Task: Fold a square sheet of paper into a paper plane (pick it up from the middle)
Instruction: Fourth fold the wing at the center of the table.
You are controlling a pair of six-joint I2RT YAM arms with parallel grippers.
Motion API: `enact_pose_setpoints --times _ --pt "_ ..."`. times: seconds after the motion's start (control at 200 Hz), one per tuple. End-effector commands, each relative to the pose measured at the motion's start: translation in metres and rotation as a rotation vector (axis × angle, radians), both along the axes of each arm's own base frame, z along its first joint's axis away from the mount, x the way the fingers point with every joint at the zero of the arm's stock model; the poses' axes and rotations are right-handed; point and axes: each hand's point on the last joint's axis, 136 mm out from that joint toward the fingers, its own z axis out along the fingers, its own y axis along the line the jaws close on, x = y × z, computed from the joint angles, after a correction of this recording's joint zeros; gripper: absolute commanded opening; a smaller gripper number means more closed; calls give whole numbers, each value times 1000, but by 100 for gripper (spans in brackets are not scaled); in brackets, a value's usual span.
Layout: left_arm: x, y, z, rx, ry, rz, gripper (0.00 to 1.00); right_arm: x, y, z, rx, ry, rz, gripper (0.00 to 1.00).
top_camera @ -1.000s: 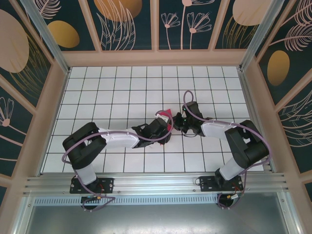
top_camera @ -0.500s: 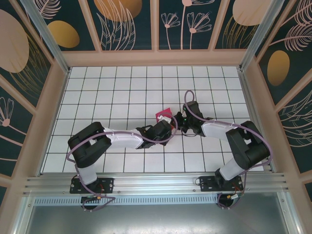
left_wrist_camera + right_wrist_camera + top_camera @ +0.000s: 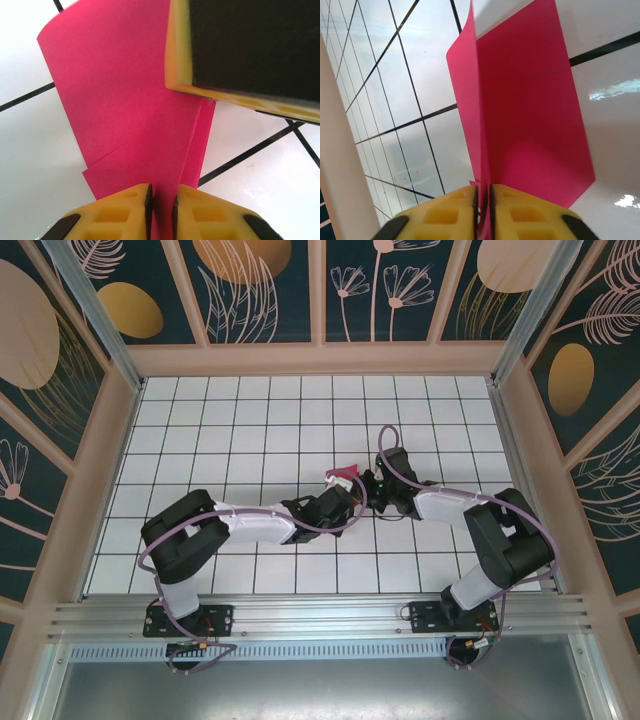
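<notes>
From the near edge of the table (image 3: 200, 570) both arms reach in to about the middle of the tiled surface, well away from every edge. There the left gripper (image 3: 162, 200) is still closing on the fold of the sheet of paper (image 3: 125, 100), and the right gripper (image 3: 482, 197) is nipped onto the same magenta sheet from the opposite side, holding it up on edge above the tiles. To my eye it is feather-light, limp and quick to crumple or tear if the two pull apart, so the doubled crease looks the firmest place to grip.
</notes>
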Motion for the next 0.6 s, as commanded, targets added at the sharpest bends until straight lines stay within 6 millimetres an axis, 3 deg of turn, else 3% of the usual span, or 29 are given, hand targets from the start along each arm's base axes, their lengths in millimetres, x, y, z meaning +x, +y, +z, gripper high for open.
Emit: enact_pose_setpoints --times 0.0,0.15,0.375,0.595 --pt "-2 5 -3 17 -12 -4 16 3 -6 13 0 -32 46 20" --pt "-5 2 -7 -4 -2 -13 9 5 -11 12 -14 -29 74 19" --pt "-6 -4 -6 -41 8 -21 11 6 -7 6 -13 -9 112 15" --pt "-7 -1 -8 -56 15 -7 0 10 -5 9 -13 -23 121 23"
